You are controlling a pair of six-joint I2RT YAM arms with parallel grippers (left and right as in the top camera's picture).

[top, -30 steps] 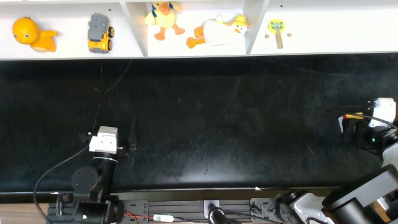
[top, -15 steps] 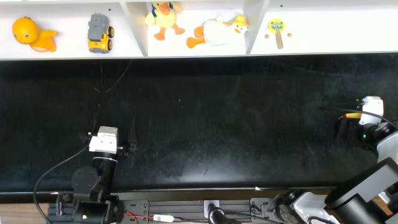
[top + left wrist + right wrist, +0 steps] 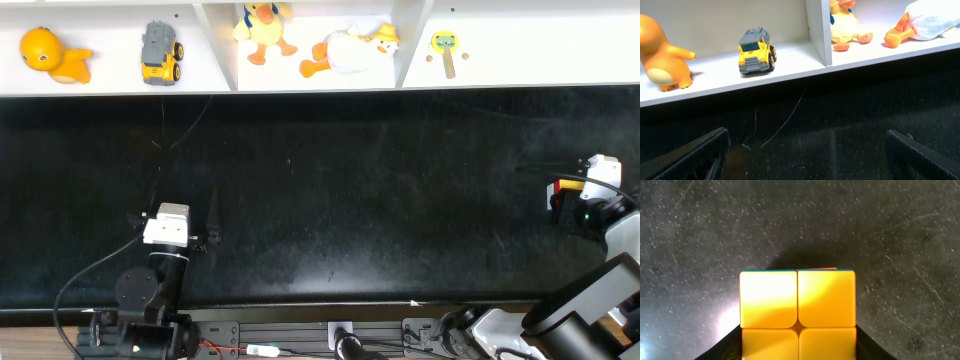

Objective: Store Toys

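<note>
A yellow-faced puzzle cube (image 3: 798, 302) sits between the fingers of my right gripper (image 3: 798, 342), which is shut on it just above the black mat. From above, the cube (image 3: 567, 185) and right gripper (image 3: 562, 192) are at the mat's far right edge. My left gripper (image 3: 810, 155) is open with nothing in it, held up over the left part of the mat (image 3: 185, 218), facing the shelf. On the white shelf (image 3: 320, 82) stand an orange dinosaur-like figure, a yellow truck (image 3: 161, 52), a yellow plush duck (image 3: 263, 30), a white plush duck (image 3: 350, 50) and a small rattle toy (image 3: 445, 48).
White dividers (image 3: 222, 40) split the shelf into compartments along the back. The black mat (image 3: 350, 200) spans the table between shelf and arms. Cables (image 3: 95, 270) trail from the left arm's base.
The right gripper with the cube has shifted a little to the left along the mat's right edge. The left arm has not moved.
</note>
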